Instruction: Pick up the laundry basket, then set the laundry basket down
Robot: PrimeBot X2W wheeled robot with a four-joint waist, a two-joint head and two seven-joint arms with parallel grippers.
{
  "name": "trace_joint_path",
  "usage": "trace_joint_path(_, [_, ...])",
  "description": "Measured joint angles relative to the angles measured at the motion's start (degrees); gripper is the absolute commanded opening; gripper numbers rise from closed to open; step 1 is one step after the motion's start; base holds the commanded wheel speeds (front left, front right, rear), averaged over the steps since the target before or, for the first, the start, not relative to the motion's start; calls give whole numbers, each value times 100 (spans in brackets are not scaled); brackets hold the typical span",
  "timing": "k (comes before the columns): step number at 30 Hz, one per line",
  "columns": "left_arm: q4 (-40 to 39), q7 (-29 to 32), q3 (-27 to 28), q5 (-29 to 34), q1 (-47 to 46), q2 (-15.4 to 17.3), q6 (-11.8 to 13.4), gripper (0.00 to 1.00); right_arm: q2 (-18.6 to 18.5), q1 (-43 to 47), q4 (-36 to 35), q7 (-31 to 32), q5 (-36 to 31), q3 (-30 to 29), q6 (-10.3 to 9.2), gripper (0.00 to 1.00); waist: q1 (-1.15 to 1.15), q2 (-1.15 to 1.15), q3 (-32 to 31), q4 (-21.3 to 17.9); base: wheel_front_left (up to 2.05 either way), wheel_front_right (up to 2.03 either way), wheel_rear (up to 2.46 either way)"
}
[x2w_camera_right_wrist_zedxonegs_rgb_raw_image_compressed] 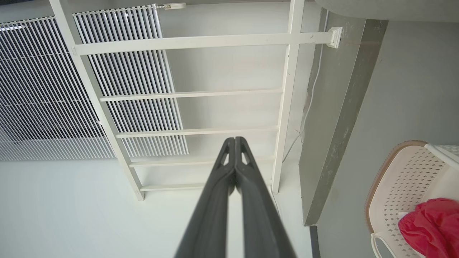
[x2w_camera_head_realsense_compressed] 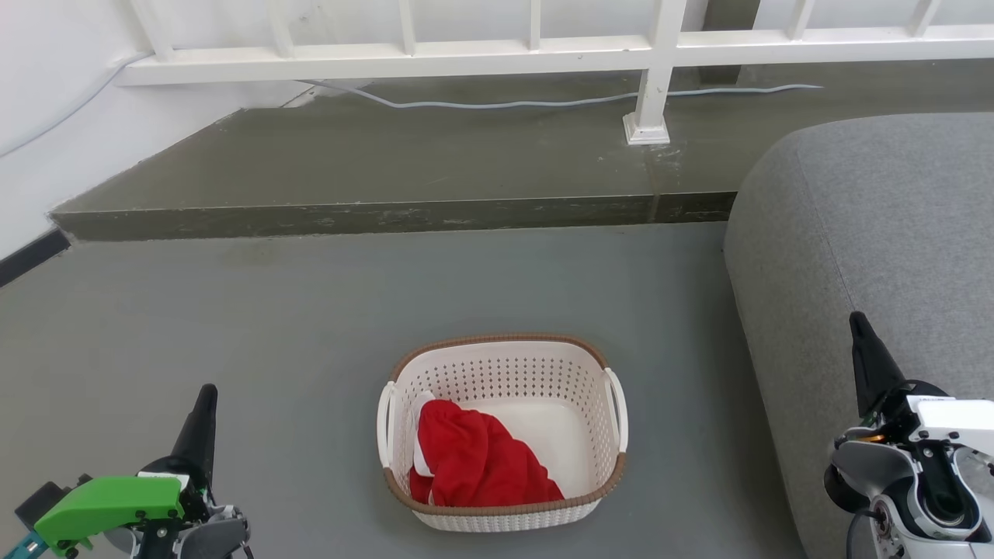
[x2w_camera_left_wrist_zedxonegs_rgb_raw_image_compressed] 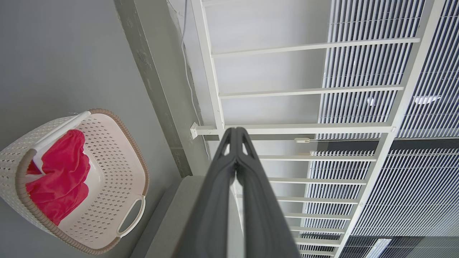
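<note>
In the head view, the laundry basket sits upright on the grey floor, with a red cloth bunched in its left half. The left hand hovers well to the left of the basket, and the right hand well to its right, in front of a grey sofa. Neither touches the basket. Beyond the basket a low concrete step carries a white railing.

In the left wrist view, the left hand has its two dark fingers pressed together along their length, holding nothing (the tips meet). The basket lies off to the side, apart from the fingers.

In the right wrist view, the right hand is likewise closed and empty. The basket sits at the lower right corner, clear of it.
</note>
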Motion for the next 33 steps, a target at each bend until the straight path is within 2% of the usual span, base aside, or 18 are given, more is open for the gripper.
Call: trace_joint_path(33, [97,48,35,-14,-53,3,-12,0,-4,-53,67,1,15,-23,2,0,0,0,-4,0,0,0,0])
